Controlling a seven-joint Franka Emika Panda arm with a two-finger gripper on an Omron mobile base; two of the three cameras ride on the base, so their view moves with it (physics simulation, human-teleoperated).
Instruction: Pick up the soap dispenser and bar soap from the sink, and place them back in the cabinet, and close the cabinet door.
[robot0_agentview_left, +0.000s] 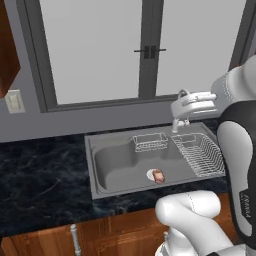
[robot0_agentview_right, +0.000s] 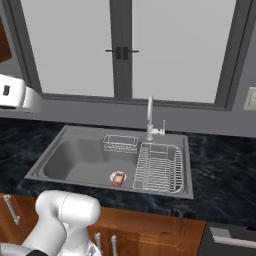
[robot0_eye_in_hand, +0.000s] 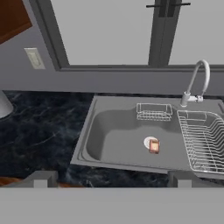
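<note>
bar soap (robot0_eye_in_hand: 154, 146) mid-sink (robot0_eye_in_hand: 94, 131), clear around

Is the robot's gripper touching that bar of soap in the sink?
Apart. The hand view shows the fingertips wide open, with the soap lying far off.

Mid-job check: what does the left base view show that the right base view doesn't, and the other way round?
Left base view alone: a wall switch plate below the cabinet corner at upper left, and the arm's white and dark links crossing in front of the faucet.

Right base view alone: the faucet unobstructed, and a switch plate at the right edge.

Both: the sink, the bar soap by its drain, the wire basket, the dish rack, the window, a corner of the cabinet at upper left.
</note>
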